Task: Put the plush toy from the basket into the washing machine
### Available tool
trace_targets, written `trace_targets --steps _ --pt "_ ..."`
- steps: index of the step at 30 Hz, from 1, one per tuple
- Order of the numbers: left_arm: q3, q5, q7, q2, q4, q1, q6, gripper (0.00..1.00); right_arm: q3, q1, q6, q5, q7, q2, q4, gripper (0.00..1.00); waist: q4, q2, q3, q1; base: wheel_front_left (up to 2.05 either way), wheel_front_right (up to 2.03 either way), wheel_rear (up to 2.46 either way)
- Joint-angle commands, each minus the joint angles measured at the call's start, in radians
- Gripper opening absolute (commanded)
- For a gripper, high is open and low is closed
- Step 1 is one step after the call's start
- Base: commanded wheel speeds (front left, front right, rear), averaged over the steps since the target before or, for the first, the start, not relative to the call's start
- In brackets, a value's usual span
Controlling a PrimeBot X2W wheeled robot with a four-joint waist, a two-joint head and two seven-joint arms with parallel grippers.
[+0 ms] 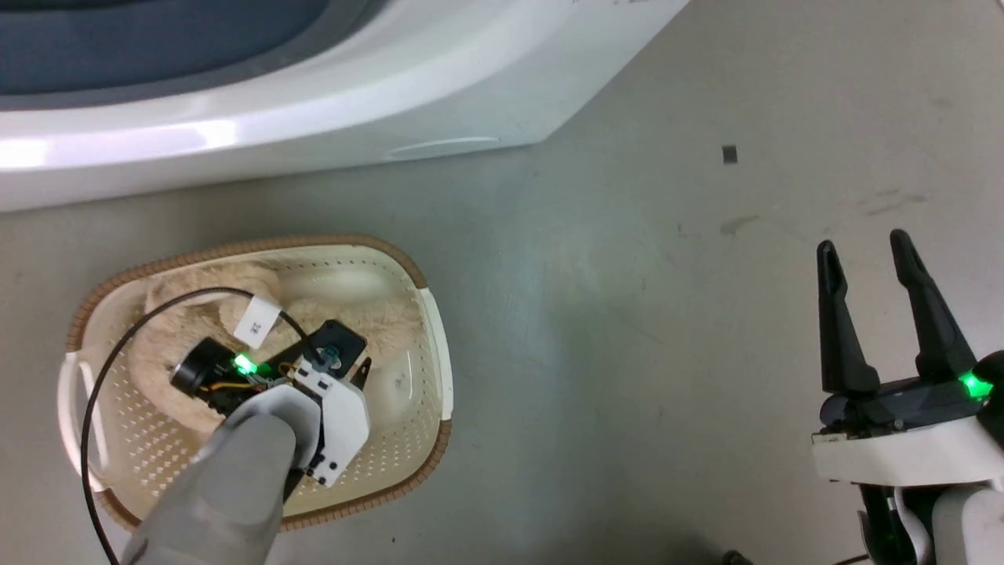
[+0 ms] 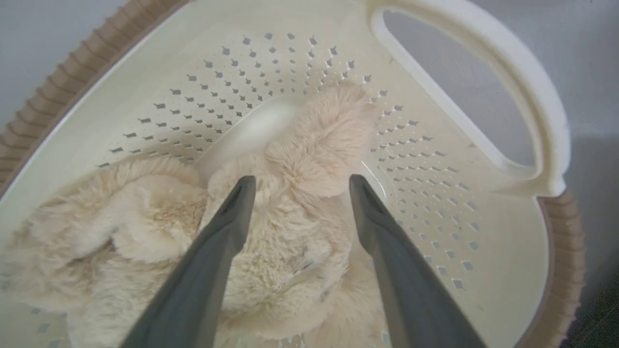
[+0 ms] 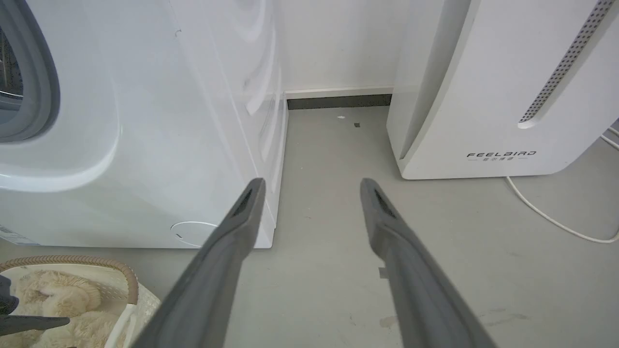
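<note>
Straddling left gripper [image 2: 297, 186]: being held apart astride plush toy [image 2: 285, 251]
plush toy: is being cradled lengthwise in basket [image 2: 242, 72], limb pointing toward handle [image 2: 532, 87]
right gripper [image 1: 861, 243]: being held apart

We record a laundry area with a bare, test-room look. A white front-loading washing machine [image 3: 159, 121] stands at left and a white FEELBIRD appliance [image 3: 483, 72] at right. A laundry basket [image 1: 441, 353] sits near, on grey floor [image 3: 329, 217] before a plain white wall [image 3: 338, 43].

L hand [image 1: 339, 370] down in basket [image 1: 235, 247] over plush toy [image 1: 161, 337]; R hand [image 1: 861, 243] fingers spread, over floor [image 1: 627, 329], well apart.
</note>
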Motion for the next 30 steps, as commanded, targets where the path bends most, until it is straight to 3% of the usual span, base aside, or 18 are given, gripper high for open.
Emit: trace_targets --steps 1,14,27,28,29,30 --pt "-0.023 0.002 -0.002 0.013 0.029 -0.04 -0.006 1.0 -0.003 -0.02 -0.001 0.015 -0.011 0.0 -0.011 1.0 -0.011 0.0 0.032 -0.0001 0.0 0.0 0.0" --pt "-0.193 0.04 -0.03 0.062 0.17 -0.208 -0.016 1.0 -0.017 -0.056 -0.001 0.072 -0.038 0.0 -0.031 1.0 -0.041 0.0 0.171 -0.0001 0.0 0.0 0.0" --pt "-0.266 0.024 -0.008 0.077 0.276 -0.306 0.007 1.0 -0.023 -0.079 -0.001 0.094 -0.058 0.0 -0.049 1.0 -0.058 0.0 0.27 -0.0001 0.0 0.0 0.0" --pt "-0.263 0.016 0.006 0.075 0.277 -0.302 0.003 0.24 -0.023 -0.08 -0.001 0.093 -0.058 0.0 -0.048 1.0 -0.057 0.0 0.27 -0.0001 0.0 0.0 0.0" --pt "-0.263 0.016 0.006 0.075 0.277 -0.302 0.003 0.24 -0.023 -0.08 -0.001 0.093 -0.058 0.0 -0.048 1.0 -0.057 0.0 0.27 -0.0001 0.0 0.0 0.0" --pt "-0.262 0.008 0.02 0.071 0.278 -0.296 -0.004 0.0 -0.023 -0.08 -0.001 0.092 -0.058 0.0 -0.047 1.0 -0.056 0.0 0.268 -0.0001 0.0 0.0 0.0"
